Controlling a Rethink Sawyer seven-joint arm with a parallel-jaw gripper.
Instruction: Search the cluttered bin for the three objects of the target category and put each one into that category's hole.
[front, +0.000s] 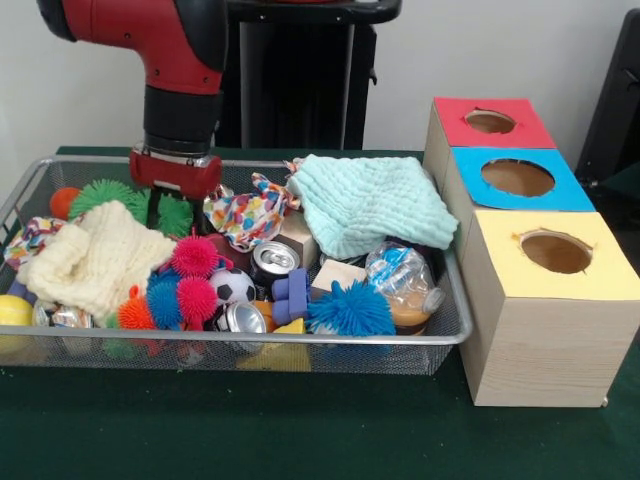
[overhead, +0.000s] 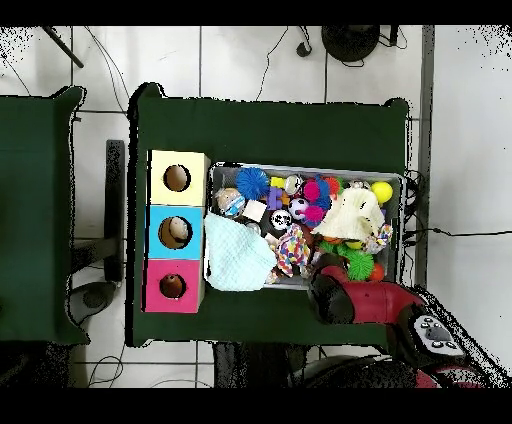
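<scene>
The wire mesh bin (front: 300, 340) is full of clutter; it also shows in the overhead view (overhead: 305, 168). My gripper (front: 174, 208) is lowered into its far left part. It is open, with a green spiky ball (front: 176, 216) between the fingers. A purple toy block with studs lies mid-bin by a can; it is not the purple plush. The tan and tiger plushes are hidden. The red-surrounded hole (front: 490, 121) tops the farthest box, right of the bin, and shows in the overhead view (overhead: 172, 286).
A cream knit cloth (front: 95, 262), a mint cloth (front: 370, 205) and a patterned cloth (front: 250, 215) cover parts of the bin. Spiky balls (front: 195, 255), cans (front: 272, 258), a small football (front: 232, 287) and a plastic bottle (front: 405, 280) lie between. The blue hole (front: 517, 177) and yellow hole (front: 555, 252) are nearer.
</scene>
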